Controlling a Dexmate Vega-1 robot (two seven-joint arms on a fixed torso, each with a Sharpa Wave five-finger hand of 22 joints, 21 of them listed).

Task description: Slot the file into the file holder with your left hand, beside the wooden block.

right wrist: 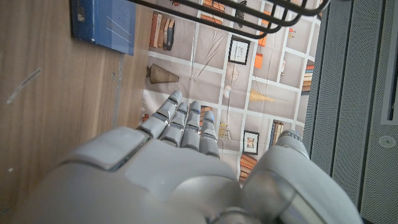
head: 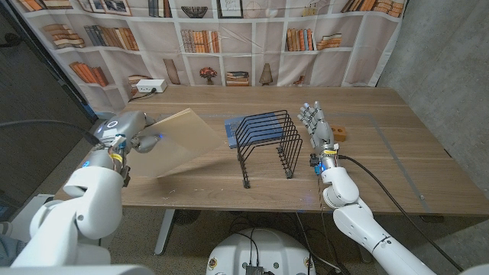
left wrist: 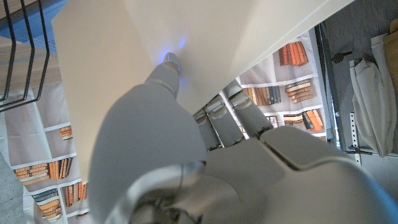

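My left hand (head: 126, 131) grips a beige file (head: 183, 142) by its left edge and holds it tilted above the table's left part, left of the black wire file holder (head: 267, 141). In the left wrist view the left hand (left wrist: 186, 137) pinches the file (left wrist: 155, 43), and the holder's wires (left wrist: 18, 56) show beyond it. A small wooden block (head: 338, 133) lies on the table right of the holder, outside it. My right hand (head: 317, 126) stands between holder and block with fingers apart, holding nothing; the right wrist view shows the right hand (right wrist: 180, 155) below the holder (right wrist: 249, 12).
A blue flat item (head: 231, 130) lies at the holder's back left, seen as the blue item (right wrist: 102, 22) from the right wrist. A white power strip (head: 149, 86) sits at the table's back left. A bookshelf-print curtain hangs behind the table.
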